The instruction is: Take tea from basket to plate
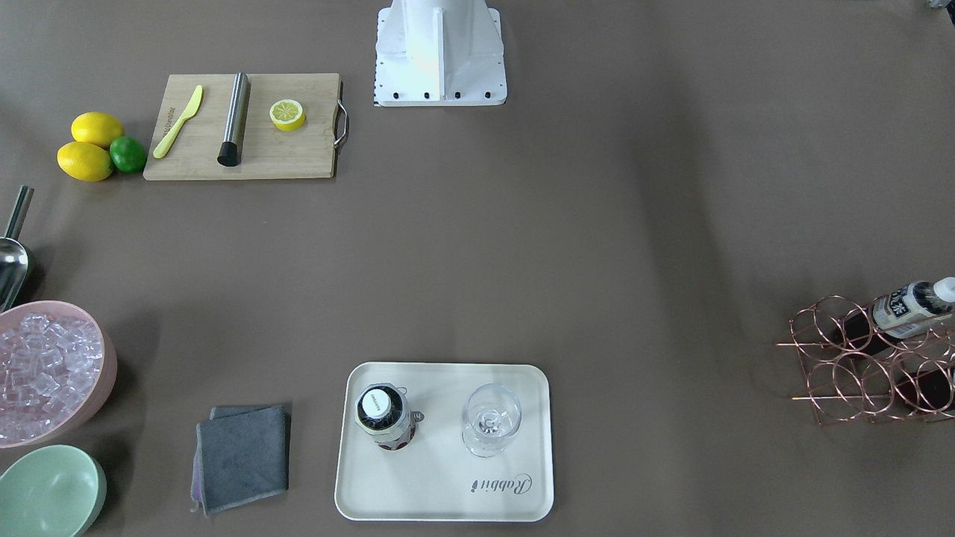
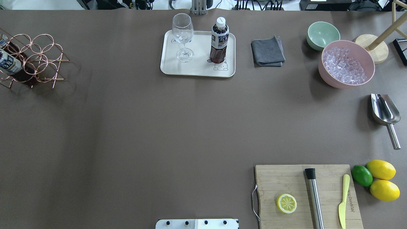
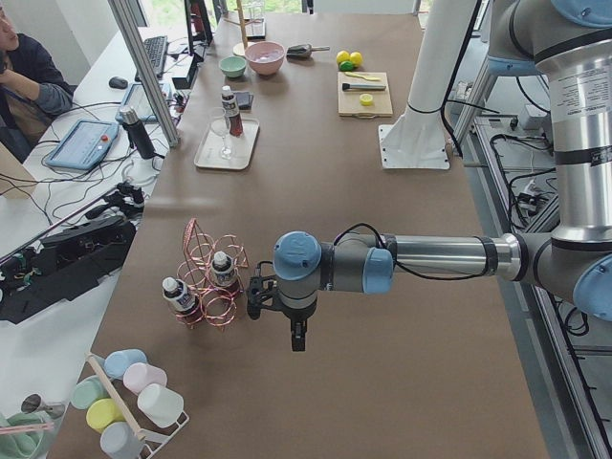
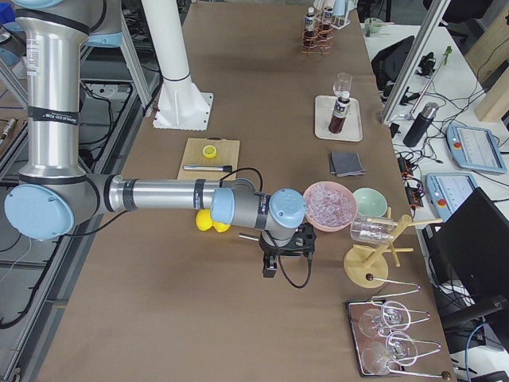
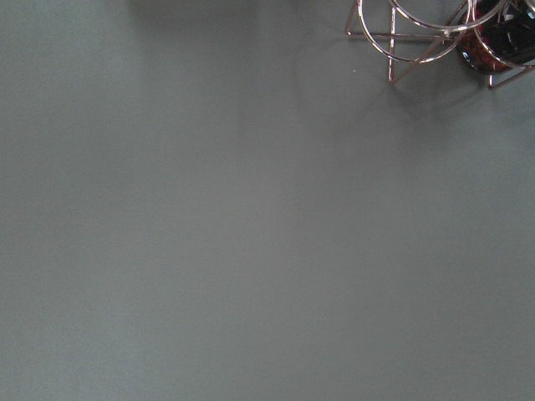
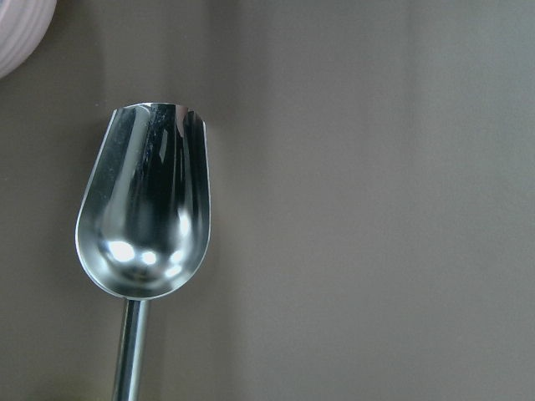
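Starting nearest the robot and calling its far side 12 o'clock: the cutting board [image 2: 286, 181] sits at about 4 o'clock with a lemon half, a steel muddler and a yellow knife on it. Whole lemons and a lime are just off its right edge. All of that is bar prep, parked out of the traffic lane.

The whole middle of the worktop [image 2: 159, 127] is bare brown mat, so there's plenty of open room for a sweep from 10 o'clock across to 12.

At 3 o'clock the metal scoop [image 2: 384, 111] lies flat, and the right end effector [image 4: 269, 269] hangs above it. At 9 to 10 o'clock the left end effector [image 3: 297, 335] hovers just beside the basket [image 2: 41, 60], on the robot's side of it. Both only show in the side views, so I can't tell if the fingers are spread or pressed together. Nothing seems to be held.

The basket is on the worktop's left side, with two spare bottles [image 2: 9, 63] lying slanted in its rings, caps pointing outward. They'd need to slide out along the slot, I reckon, not lift straight up.

Far side, 12 o'clock: the plate [image 2: 197, 68] sits close to the back edge, and the tea bottle [image 2: 218, 39] stands upright on its right half, over the bear drawing. A wine glass [image 2: 182, 35] stands on the left half, apart from it. So one tea looks delivered. The gap between the two is tight if another bottle has to land there.
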Available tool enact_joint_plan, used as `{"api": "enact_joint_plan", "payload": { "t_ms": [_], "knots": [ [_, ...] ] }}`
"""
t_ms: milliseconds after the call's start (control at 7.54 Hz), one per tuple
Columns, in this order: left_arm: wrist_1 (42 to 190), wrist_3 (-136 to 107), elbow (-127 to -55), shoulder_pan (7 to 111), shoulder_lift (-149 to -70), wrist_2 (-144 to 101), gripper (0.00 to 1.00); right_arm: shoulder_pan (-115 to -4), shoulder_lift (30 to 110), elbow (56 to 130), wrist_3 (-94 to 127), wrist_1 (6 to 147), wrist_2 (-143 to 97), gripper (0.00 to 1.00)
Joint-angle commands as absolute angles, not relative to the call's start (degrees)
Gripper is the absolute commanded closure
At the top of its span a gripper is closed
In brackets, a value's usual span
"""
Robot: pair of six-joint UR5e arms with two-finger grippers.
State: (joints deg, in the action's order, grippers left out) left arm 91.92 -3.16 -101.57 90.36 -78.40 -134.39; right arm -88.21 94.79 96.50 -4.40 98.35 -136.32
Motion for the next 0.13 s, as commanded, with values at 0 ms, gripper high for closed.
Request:
{"api": "enact_joint_plan", "payload": {
  "t_ms": [0],
  "knots": [
    [91.9, -3.2, -101.4, 90.4, -78.6, -134.4, 0.02, -88.3, 94.7, 96.6, -4.4, 98.3, -136.3, 0.0]
  ]
}}
